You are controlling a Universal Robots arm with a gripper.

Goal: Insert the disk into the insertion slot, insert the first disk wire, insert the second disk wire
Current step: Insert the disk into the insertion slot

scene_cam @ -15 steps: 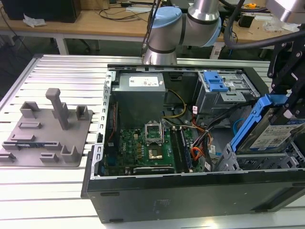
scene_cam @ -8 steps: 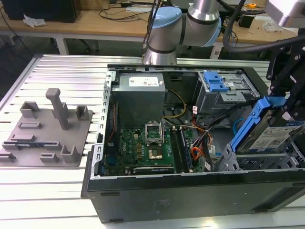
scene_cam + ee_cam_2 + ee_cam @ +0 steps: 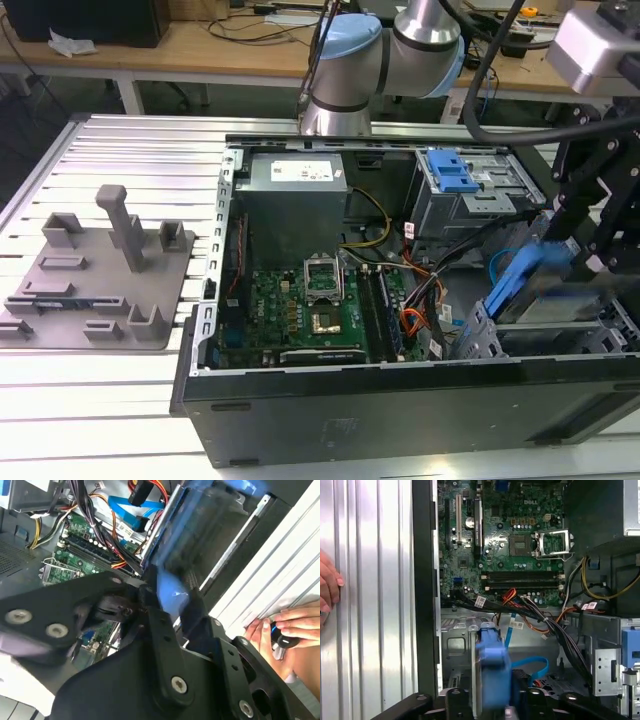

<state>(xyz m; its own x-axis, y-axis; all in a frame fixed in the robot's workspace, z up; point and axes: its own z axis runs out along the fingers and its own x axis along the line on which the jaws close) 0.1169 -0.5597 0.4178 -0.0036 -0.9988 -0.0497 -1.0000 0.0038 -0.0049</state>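
The jaws have let go of the disk by its blue frame, with one end already on the metal. The grey slot lies just beyond and beneath the jaws, in the corner of the open computer case. In the exterior view the disk looks tilted rather than level with the slot, so the likeliest fault is a leading corner catching on the slot's sheet-metal edge. That could wedge the frame crooked.

The second hazard is the thin blue cable. It loops just beside the jaws, close to the mouth of the slot. If the disk goes in over that loop, the cable could be trapped or kinked under the frame, and its plug dragged out of reach. The red and orange wires and a thick black cable bundle sit a little farther past the jaws. They seem less exposed, though a wide swing could snag them.

A person's hand rests on the bench near the case wall, close enough to the arm to be worth watching.
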